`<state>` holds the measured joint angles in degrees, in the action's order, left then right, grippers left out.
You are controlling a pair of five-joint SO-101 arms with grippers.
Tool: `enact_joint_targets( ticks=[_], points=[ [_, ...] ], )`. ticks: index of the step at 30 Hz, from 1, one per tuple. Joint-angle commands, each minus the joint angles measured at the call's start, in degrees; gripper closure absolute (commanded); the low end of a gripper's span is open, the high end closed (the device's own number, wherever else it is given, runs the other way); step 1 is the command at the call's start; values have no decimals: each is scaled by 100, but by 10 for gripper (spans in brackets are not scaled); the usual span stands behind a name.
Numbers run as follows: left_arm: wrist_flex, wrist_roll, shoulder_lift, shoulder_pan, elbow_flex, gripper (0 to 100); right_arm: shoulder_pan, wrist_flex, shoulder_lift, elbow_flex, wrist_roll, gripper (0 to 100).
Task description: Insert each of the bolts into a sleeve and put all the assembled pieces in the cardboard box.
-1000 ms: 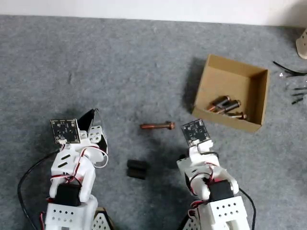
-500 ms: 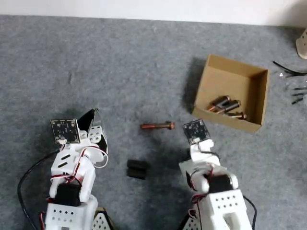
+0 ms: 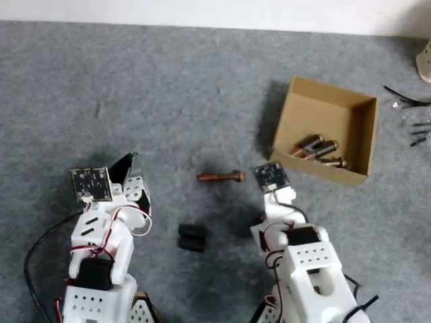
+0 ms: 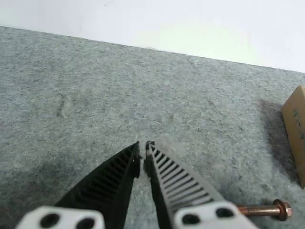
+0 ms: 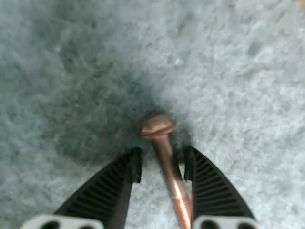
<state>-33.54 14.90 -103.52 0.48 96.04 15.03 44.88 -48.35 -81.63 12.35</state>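
A copper bolt (image 3: 221,177) lies on the grey carpet between the two arms; it also shows in the left wrist view as the bolt (image 4: 263,210). A black sleeve (image 3: 192,237) lies nearer the arm bases. The cardboard box (image 3: 360,138) at the right holds assembled pieces (image 3: 316,149). My left gripper (image 4: 143,151) is shut on nothing and sits left of the bolt, seen from above as the gripper (image 3: 133,176). My right gripper (image 5: 161,167) is open just over the carpet, and a copper bolt (image 5: 162,138) lies between its fingers, head pointing away.
Black cables and small screws (image 3: 412,124) lie at the right edge beyond the box. A pale object (image 3: 424,62) sits at the top right corner. The box's corner (image 4: 295,126) shows in the left wrist view. Bare carpet stretches behind and left of the bolt.
The right arm has leaned forward, its wrist board shifting slightly up and left and its base section showing more. The left arm, bolt and sleeve have not moved.
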Motion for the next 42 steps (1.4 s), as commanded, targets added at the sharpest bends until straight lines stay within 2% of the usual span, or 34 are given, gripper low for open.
enact_joint_targets(
  ticks=[1,4,8,14,20,28,35,42],
  points=[
    [0,-105,-22,-13,110,959,-13,-110,207,154,53,868],
    [0,-105,-22,-13,110,959,-13,-374,251,154,53,891],
    [0,-105,-22,-13,110,959,-31,-444,233,154,53,998],
    [0,-105,-22,-13,110,959,-338,-444,215,154,360,994],
    [0,-105,-13,-13,110,959,-251,-418,330,690,352,994],
    [0,-105,-13,-13,110,959,-224,-453,2053,2281,334,994],
    [0,-105,-13,-13,110,958,198,-1086,2721,2809,-607,994],
    [0,-105,-13,-13,110,958,242,-1332,2862,2800,-791,994]
  ],
)
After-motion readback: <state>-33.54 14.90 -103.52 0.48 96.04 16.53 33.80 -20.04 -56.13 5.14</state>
